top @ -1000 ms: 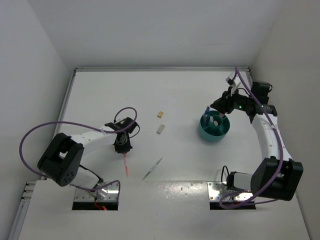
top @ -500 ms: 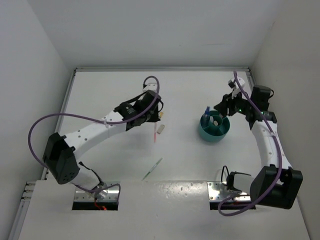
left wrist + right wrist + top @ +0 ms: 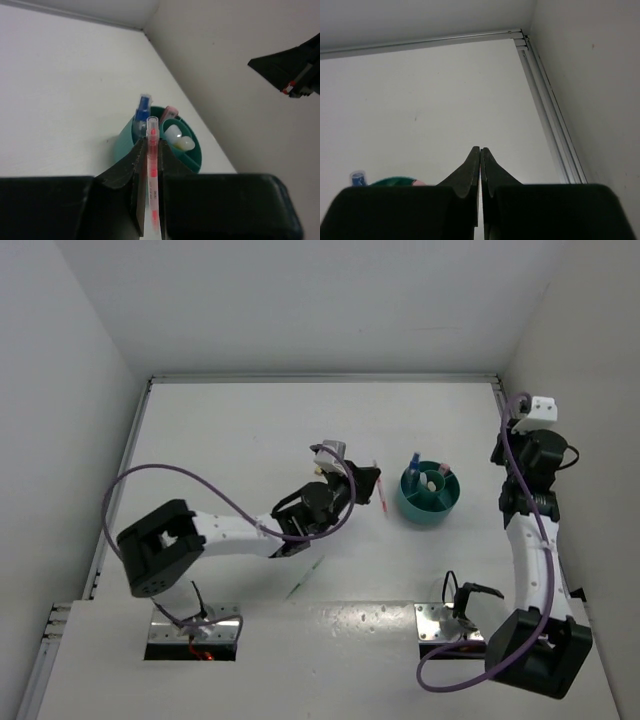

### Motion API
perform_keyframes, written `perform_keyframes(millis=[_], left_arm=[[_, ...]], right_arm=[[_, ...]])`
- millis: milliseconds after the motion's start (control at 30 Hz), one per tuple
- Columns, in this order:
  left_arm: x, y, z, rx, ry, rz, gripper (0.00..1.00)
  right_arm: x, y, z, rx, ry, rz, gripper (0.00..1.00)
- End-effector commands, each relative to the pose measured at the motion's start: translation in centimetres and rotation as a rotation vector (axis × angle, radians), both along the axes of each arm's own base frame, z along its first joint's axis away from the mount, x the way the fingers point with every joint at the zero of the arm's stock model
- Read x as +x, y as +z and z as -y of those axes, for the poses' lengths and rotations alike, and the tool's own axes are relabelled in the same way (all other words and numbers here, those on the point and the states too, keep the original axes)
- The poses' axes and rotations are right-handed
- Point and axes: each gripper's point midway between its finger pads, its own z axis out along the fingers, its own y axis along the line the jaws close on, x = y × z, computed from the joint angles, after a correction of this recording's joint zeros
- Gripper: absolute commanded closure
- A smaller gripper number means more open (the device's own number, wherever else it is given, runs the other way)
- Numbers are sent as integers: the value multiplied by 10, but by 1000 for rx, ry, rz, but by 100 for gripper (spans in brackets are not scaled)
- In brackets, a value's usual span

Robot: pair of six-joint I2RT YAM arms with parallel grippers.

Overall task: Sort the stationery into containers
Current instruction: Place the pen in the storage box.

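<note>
Near the round teal plastic divider cup (image 3: 124, 145), the thin pink pen (image 3: 152, 132), likely light, stiff and slick, is pinched along its barrel by the left gripper (image 3: 151, 148); the right gripper (image 3: 480, 164) is closed empty

One pen (image 3: 381, 490) hangs just left of the cup (image 3: 425, 513) (markers (image 3: 428, 482) stand inside it).
</note>
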Motion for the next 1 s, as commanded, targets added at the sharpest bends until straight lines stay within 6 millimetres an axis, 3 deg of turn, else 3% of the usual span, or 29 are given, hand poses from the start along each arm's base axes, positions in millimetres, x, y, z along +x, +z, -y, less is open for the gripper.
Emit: perform_keyframes(millis=[0, 100, 167, 233, 500, 600, 800, 833, 967], left_arm=[[-6, 99, 3, -356, 4, 256, 100], [2, 107, 23, -357, -7, 284, 100], [6, 94, 41, -308, -14, 320, 100], [6, 101, 44, -307, -15, 357, 100], [8, 66, 88, -220, -58, 343, 100], [13, 62, 92, -204, -47, 342, 100], [20, 39, 94, -159, -17, 317, 100], [22, 26, 97, -137, -20, 306, 100], [25, 15, 102, -157, -18, 281, 100]], right_arm=[[-2, 26, 9, 25, -50, 119, 100], [-4, 19, 13, 42, -56, 114, 100], [-6, 16, 15, 65, -59, 117, 100], [-7, 16, 18, 66, -62, 118, 100], [-9, 11, 26, 100, -76, 117, 100], [-12, 12, 30, 97, -83, 128, 100], [-14, 14, 35, 126, -84, 144, 100], [-14, 14, 35, 126, -84, 144, 100], [-16, 10, 38, 143, -80, 139, 100]])
